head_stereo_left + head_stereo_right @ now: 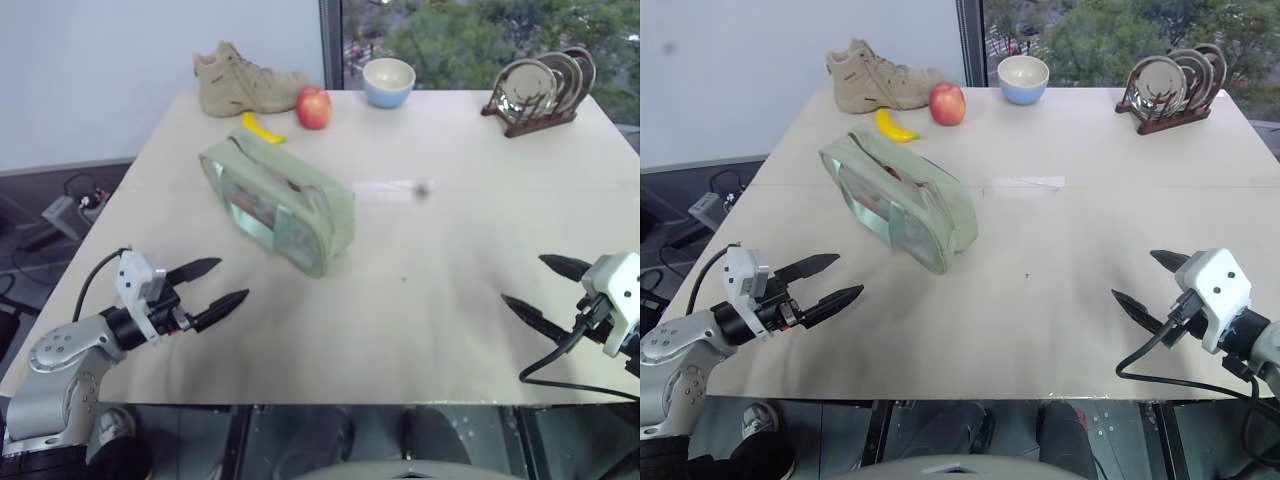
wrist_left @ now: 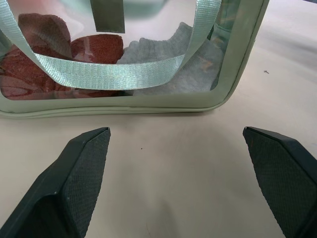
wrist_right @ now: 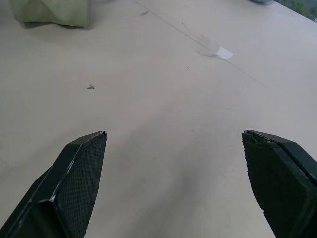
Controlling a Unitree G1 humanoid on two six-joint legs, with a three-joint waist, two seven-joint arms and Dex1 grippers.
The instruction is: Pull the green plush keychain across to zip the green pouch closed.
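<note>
One soft sage pouch (image 1: 902, 200) (clear plastic sides), woven straps, matte table (image 1: 1060, 260)

No legible text, no labels, no brand marks, no numbers, no signs on any item

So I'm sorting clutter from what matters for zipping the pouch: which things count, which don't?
For the job: green pouch, left gripper, right gripper, both open and away from it.

Just lying about: banana, apple, boot, bowl, plate rack.
</note>
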